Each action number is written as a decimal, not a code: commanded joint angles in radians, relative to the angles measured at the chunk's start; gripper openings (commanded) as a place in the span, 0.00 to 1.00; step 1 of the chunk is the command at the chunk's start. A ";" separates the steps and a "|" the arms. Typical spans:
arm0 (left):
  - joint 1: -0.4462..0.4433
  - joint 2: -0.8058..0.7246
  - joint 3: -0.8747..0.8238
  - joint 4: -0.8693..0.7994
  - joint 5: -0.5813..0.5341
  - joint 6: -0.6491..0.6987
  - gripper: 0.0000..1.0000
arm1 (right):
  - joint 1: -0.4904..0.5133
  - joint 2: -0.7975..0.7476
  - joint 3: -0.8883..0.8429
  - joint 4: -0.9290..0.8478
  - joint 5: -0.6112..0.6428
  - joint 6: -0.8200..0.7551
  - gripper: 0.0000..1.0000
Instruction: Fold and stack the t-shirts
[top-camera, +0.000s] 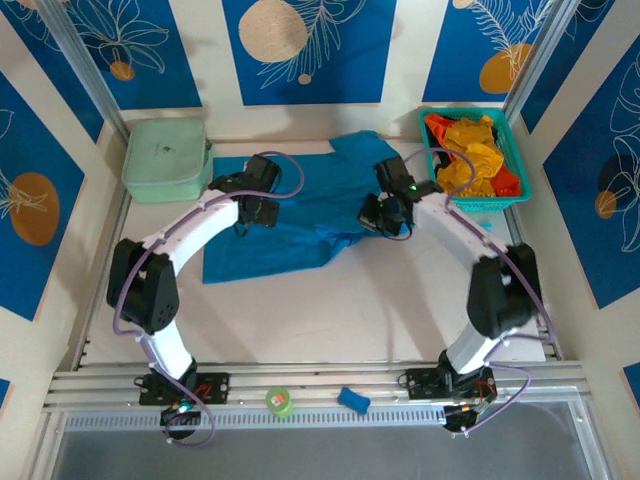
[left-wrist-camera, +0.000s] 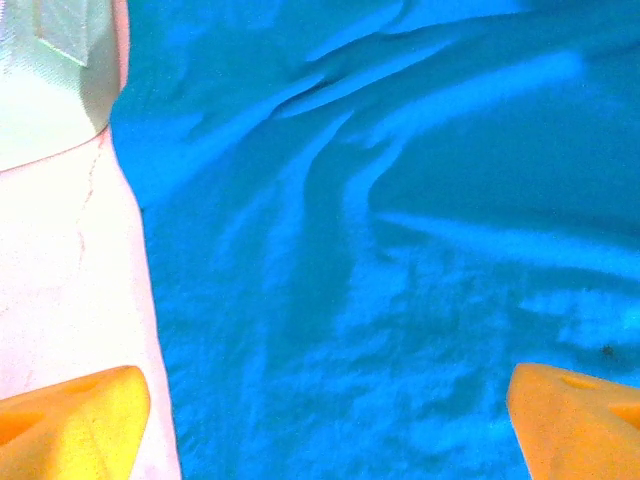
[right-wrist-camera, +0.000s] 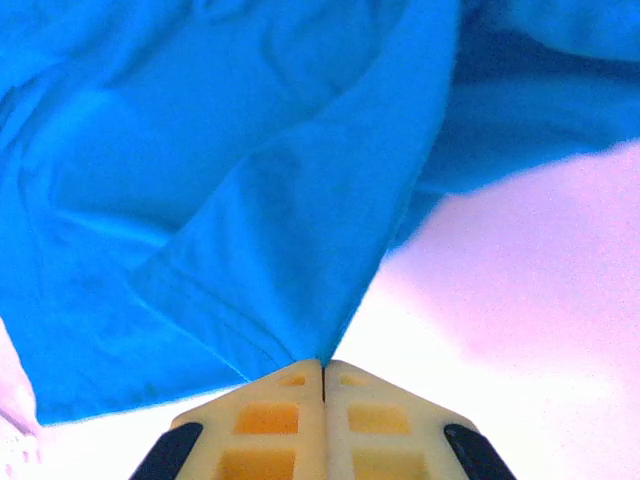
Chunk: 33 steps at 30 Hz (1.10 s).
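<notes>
Pinching a stitched edge of the blue t-shirt (top-camera: 300, 215), which lies mid-frame on the bench (top-camera: 350, 310): right fingers (right-wrist-camera: 270, 415) fully closed on it. Left fingers (left-wrist-camera: 70, 420) spread wide, empty, over the shirt's left edge. We judge: lift low, carry the fold across evenly. Cloth soft, matte, rippled.

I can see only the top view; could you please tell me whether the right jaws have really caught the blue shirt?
Observer: Yes. The right gripper has its jaws shut on a pinch of the shirt at its edge.
Operator: Thank you. And the left jaws?
Observer: The left gripper has its jaws wide apart, holding nothing, above the shirt beside its edge.
Operator: Is the cloth there flat?
Observer: No, creases run across it.
</notes>
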<state>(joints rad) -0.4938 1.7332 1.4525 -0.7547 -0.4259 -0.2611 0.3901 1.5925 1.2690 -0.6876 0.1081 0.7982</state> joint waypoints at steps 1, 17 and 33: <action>-0.012 -0.067 -0.036 -0.065 0.010 -0.030 0.92 | 0.009 -0.115 -0.132 -0.166 0.094 -0.022 0.00; -0.012 -0.082 -0.180 -0.140 -0.069 -0.124 0.92 | 0.097 -0.566 -0.599 -0.401 0.077 0.268 0.00; 0.021 0.055 -0.241 -0.086 -0.083 -0.182 0.91 | -0.076 -0.434 -0.333 -0.357 0.197 0.016 0.23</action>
<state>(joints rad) -0.4873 1.7393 1.2404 -0.8673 -0.5140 -0.4118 0.3840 1.1053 0.8814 -1.1160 0.2779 0.9459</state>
